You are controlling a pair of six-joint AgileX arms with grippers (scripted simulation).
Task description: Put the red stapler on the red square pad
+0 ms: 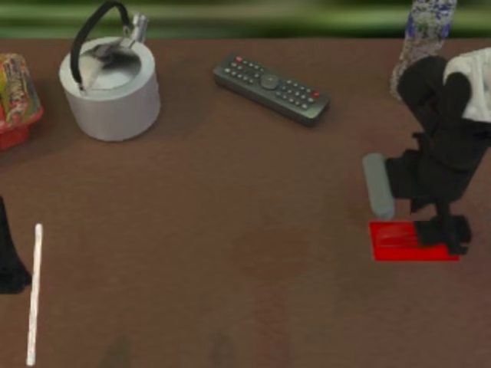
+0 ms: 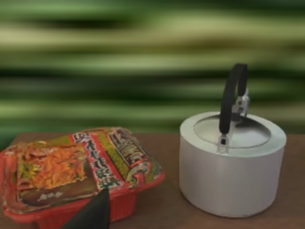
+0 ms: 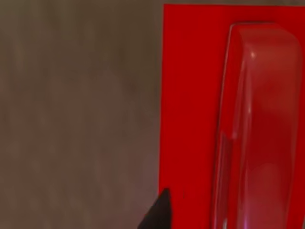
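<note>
The red stapler lies flat on the red square pad, glossy and lengthwise. In the top view the stapler shows faintly on the left half of the pad at the table's right. My right gripper hovers over the pad's right part, open. One dark fingertip stands apart from the stapler, over the pad's edge; the other is out of view. My left gripper is parked at the table's left edge, open, with one fingertip showing.
The grey bar just behind the pad is part of the right arm. A black remote lies at the back middle. A grey kettle and a red noodle pack sit at the back left. A white rod lies at the front left.
</note>
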